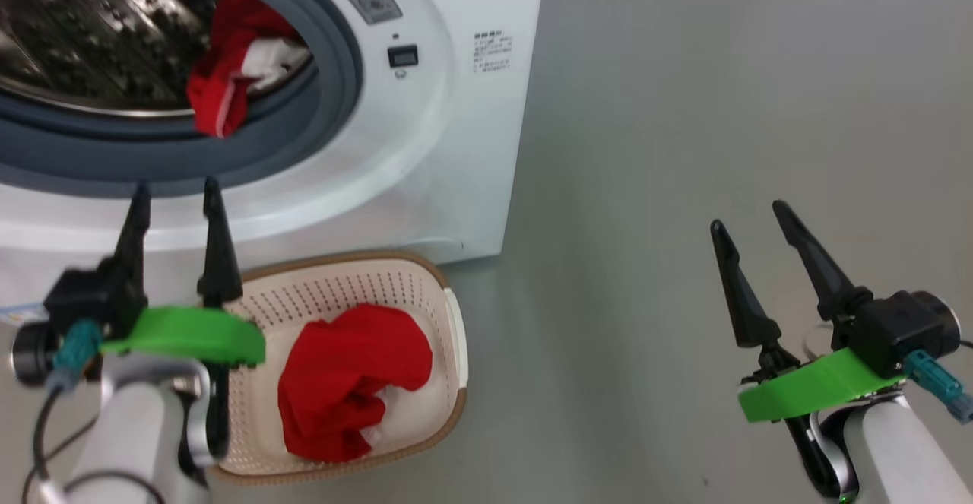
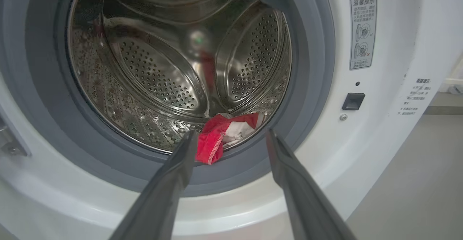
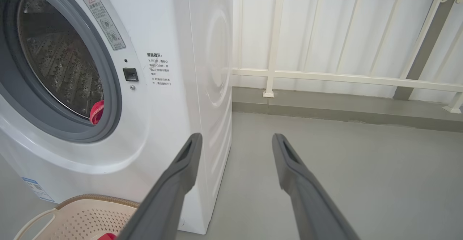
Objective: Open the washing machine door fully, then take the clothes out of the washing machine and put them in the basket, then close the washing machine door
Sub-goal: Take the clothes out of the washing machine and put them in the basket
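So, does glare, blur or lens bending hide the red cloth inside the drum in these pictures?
Head view: the drum is smeared and speckled with reflections, yet the red garment at its lip reads clearly. Left wrist view: sharp steel with a mirrored red streak; the left gripper's fingers are soft. Right wrist view: even light, the railing bars fan out.

My left gripper [image 1: 176,185] and right gripper [image 1: 748,215] each have two long, tapering black fingers [image 1: 219,253] set in a bright green collar [image 1: 190,334]. Behind each collar sits a black block [image 1: 83,295] with a teal cable plug [image 1: 74,346]. My forearms [image 1: 129,443] are smooth and pale, and thin dark cables [image 1: 38,432] loop beside the left one.
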`<state>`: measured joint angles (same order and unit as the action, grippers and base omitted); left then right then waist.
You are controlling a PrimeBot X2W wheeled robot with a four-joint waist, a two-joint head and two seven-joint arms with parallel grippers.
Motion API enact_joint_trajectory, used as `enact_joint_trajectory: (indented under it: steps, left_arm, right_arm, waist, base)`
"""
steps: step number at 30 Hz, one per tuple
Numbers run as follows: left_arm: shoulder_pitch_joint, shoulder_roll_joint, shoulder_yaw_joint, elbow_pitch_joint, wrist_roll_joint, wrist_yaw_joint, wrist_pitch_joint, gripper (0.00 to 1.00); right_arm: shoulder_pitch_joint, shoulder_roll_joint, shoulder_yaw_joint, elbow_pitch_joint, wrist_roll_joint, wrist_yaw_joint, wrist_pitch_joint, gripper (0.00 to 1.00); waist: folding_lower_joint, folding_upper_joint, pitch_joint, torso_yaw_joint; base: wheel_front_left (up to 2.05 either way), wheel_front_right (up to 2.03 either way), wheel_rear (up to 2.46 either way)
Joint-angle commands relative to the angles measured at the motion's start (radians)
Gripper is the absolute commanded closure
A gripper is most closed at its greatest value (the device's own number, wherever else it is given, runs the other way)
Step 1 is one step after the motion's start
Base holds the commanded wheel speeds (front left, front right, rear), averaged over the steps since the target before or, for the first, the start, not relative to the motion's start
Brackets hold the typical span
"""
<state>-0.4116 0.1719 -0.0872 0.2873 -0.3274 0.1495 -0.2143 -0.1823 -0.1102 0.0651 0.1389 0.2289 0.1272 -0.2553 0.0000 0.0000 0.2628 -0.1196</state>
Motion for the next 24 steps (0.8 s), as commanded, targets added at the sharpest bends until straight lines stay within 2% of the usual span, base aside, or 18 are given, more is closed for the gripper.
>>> enact_joint_trajectory:
  steps: [1, 14, 24]
  left_arm:
    - [-0.056, 0.026, 0.025, 0.002, 0.003, -0.009, -0.009, 0.0]
    - [-0.54, 0.066, 0.011, 0.354, 0.009, -0.065, -0.023, 0.0]
    - [-0.763, 0.087, 0.003, 0.6, 0.006, -0.074, 0.012, 0.0]
  right_arm:
    - [-0.029, -0.014, 0.02, -0.029, 0.008, 0.003, -0.006, 0.0]
    - [-0.123, -0.032, 0.044, -0.039, 0.031, 0.003, -0.006, 0.0]
    - [-0.173, -0.036, 0.088, -0.033, 0.05, 0.003, -0.006, 0.0]
  waist:
    - [0.0, 0.0, 0.077, -0.004]
    - [0.0, 0.0, 0.278, -0.04]
    - [0.0, 0.0, 0.35, -0.071]
  base:
    - [0.0, 0.0, 0.0]
    - [0.0, 0.0, 0.0]
    - [0.0, 0.0, 0.0]
